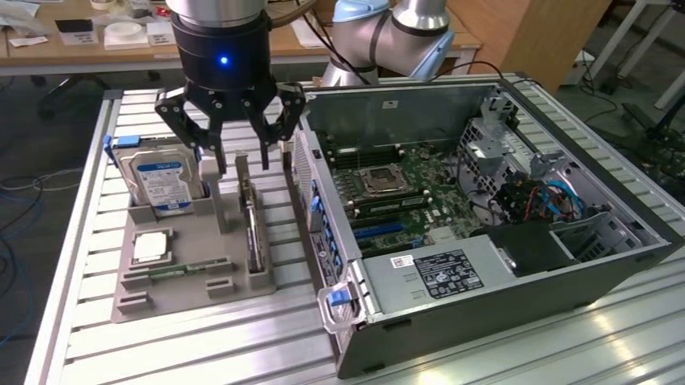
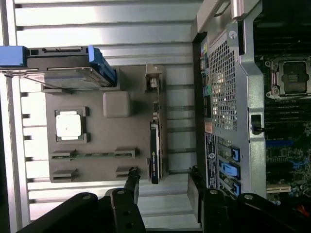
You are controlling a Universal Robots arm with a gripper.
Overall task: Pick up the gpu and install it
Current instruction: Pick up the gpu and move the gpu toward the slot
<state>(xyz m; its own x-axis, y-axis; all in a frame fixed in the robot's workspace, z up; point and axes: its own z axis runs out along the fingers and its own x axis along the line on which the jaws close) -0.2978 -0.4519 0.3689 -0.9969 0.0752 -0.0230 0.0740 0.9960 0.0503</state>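
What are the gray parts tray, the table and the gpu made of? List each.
The tray: likely plastic, matte uniform gray with moulded slots. The table: looks like aluminium, pale metallic sheen and long parallel grooves. The gpu: thin rigid circuit board, probably laminate, dark face, standing on edge in the tray.

Arm [image 1: 391, 36] comes in from the back, elbow joints bent, wrist vertical. Hand [image 1: 242, 152] points straight down, blue status light on its black body lit. Fingers [image 1: 211, 140] are spread apart with nothing between them, linkages splayed out on both sides. Wrist view agrees: hand [image 2: 163, 189] has a wide gap and both fingertips [image 2: 132, 180] are free, not touching anything.
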